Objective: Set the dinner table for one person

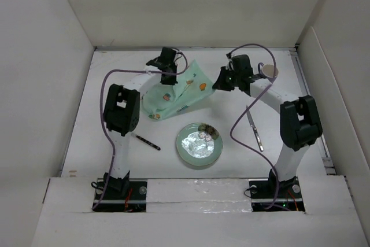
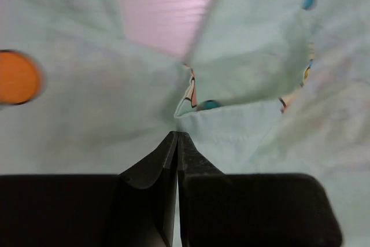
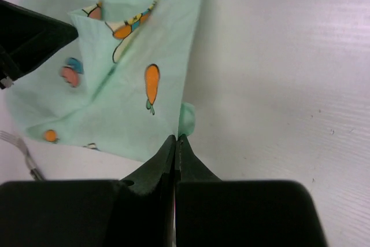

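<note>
Top external shows left gripper and right gripper clamped on the placemat, plate and knife lying nearby.

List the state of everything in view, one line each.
placemat, crumpled and folded, pinched from two sides.
left end effector, shut on the placemat.
right end effector, shut on the placemat's edge.
plate, flat on the dinner table, small items near its far rim.
knife, lying flat right of the plate.
fork, lying flat left of the plate.
</note>
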